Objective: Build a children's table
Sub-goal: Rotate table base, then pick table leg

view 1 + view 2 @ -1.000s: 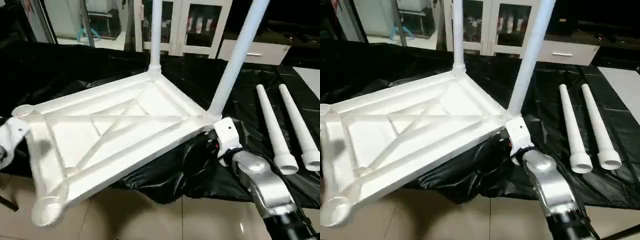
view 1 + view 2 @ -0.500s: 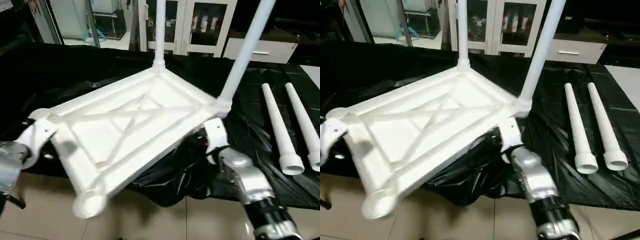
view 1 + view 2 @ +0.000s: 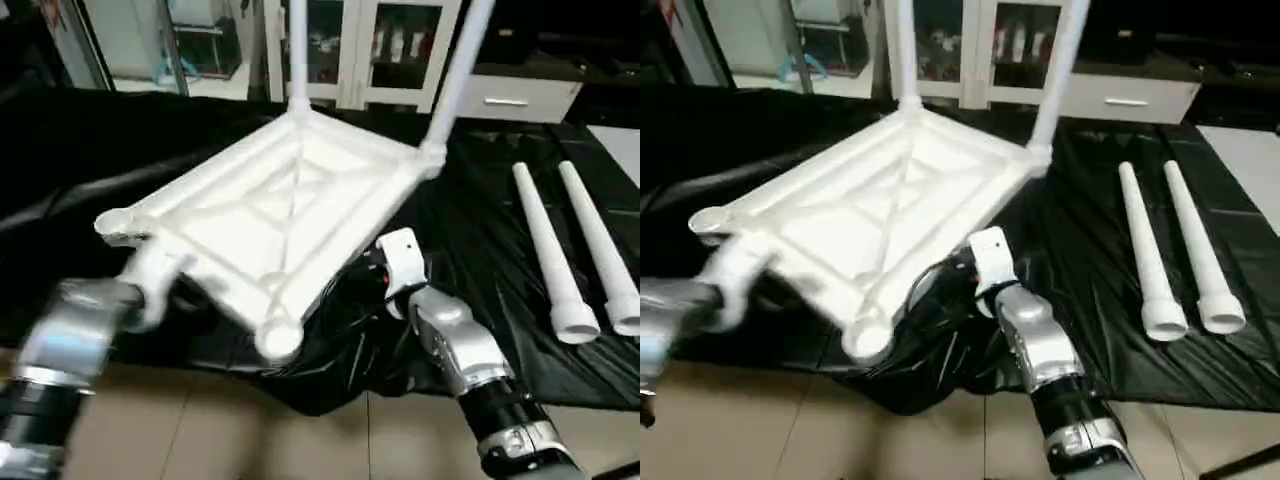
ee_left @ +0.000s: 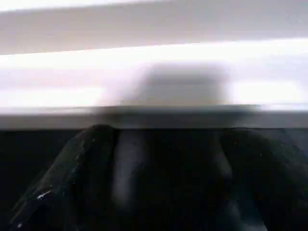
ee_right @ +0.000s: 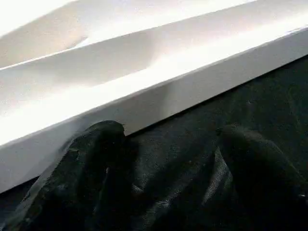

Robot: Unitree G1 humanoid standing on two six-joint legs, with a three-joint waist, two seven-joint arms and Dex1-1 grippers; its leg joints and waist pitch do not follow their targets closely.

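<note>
The left tool point(image 3: 150, 285) was seen against the tabletop point(image 3: 285, 200) edge; its grip could not be told. The tabletop lay underside up on the counter point(image 3: 480, 240), two legs point(image 3: 455, 70) socketed. The right tool point(image 5: 168, 163) was spread wide, holding nothing, just beside the rim. Two spare legs point(image 3: 545, 250) lay rightward. An empty socket point(image 3: 275, 335) should be turned within reach, both edges supported evenly.

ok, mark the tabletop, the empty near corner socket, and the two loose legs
tabletop point(image 3: 290, 205): left eye view, ribbed underside centre.
near corner socket point(image 3: 277, 343): left eye view, round open end.
loose legs point(image 3: 545, 250): left eye view, shaft of the nearer-to-tabletop one on the black cover.
</note>
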